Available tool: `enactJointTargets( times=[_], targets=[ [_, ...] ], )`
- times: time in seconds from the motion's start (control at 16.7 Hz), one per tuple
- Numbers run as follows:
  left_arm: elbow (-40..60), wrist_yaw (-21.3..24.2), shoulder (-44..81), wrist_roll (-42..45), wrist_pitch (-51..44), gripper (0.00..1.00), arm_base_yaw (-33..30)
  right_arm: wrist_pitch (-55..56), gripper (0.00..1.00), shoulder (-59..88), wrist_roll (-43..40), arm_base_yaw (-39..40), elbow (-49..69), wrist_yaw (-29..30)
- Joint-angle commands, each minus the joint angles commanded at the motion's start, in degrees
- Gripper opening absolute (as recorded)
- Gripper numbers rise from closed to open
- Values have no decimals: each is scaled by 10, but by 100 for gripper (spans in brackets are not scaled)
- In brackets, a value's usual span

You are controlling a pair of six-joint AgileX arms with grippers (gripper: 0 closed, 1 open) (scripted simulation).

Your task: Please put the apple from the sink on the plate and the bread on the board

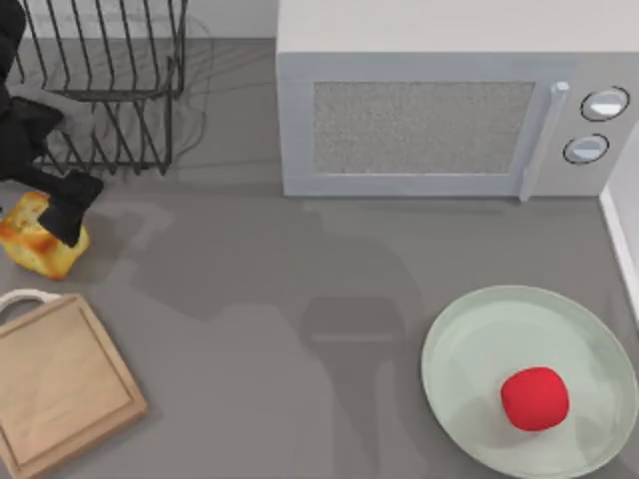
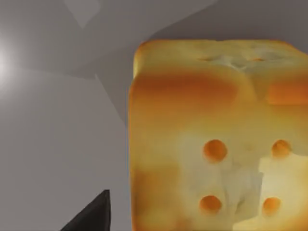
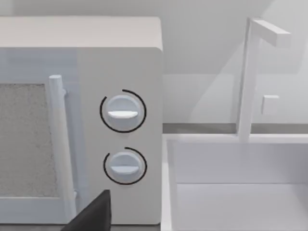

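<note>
our left gripper [image 1: 62, 218] hangs over the bread [image 1: 40, 239] at the left edge of the grey surface [image 1: 280, 319]; we cannot tell how its fingers stand. the bread sits on the surface just above the board [image 1: 62, 384], apart from it. the apple [image 1: 534, 398] rests on the plate [image 1: 469, 339] at lower right. a microwave [image 1: 439, 110] stands behind, a wire rack [image 1: 110, 80] at upper left. our right wrist view faces the microwave's 2 dials [image 3: 123, 111] and the sink [image 3: 236, 192].
</note>
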Motion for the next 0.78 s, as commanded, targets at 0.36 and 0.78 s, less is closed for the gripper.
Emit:
enactJointTargets(
  times=[0.36,0.78],
  targets=[
    [-31,0,35,2,65,100,2,0,100,0,0,0,0,0],
    [-50,0,56,4,105,100,3,0,100,0,0,0,0,0]
  ],
)
